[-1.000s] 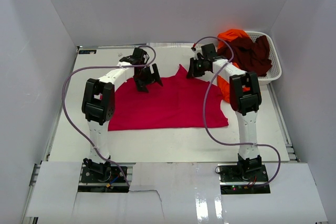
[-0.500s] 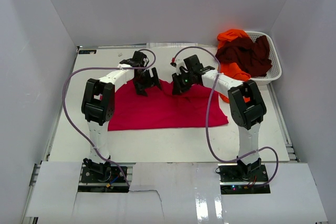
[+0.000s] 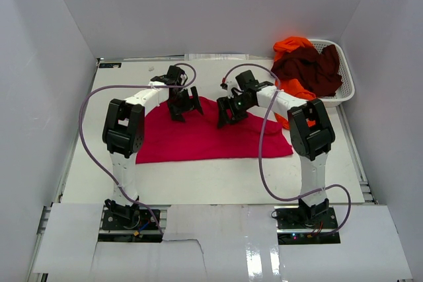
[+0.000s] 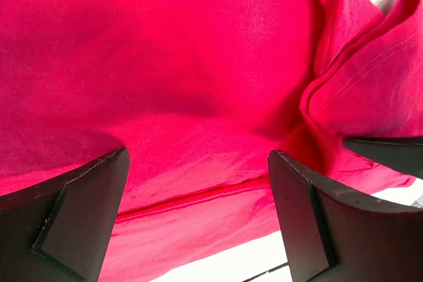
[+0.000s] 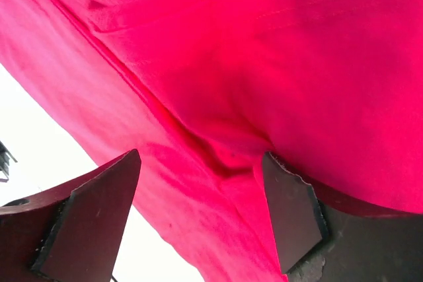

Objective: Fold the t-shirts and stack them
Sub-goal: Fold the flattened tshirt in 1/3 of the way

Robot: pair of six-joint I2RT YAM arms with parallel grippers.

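Since a second back the right gripper (image 3: 231, 113) has come nearer and a little left from the far edge of the crimson t-shirt (image 3: 211, 140), in over the cloth, and opened; the left gripper (image 3: 184, 105) has hardly shifted. Top view: crimson shirt spread on the table (image 3: 198, 179) between the arms, long axis left to right, both grippers over it, left over the far-left part, right near the middle. Orange t-shirt (image 3: 291, 45) and maroon t-shirt (image 3: 310, 67) heaped in the basket (untouched). Left wrist: fingers (image 4: 79, 216) spread apart, cloth directly below and between them, a rolled fold just to the right. Right wrist: fingers (image 5: 89, 226) also spread, a raised crease running between them, nothing pinched yet.
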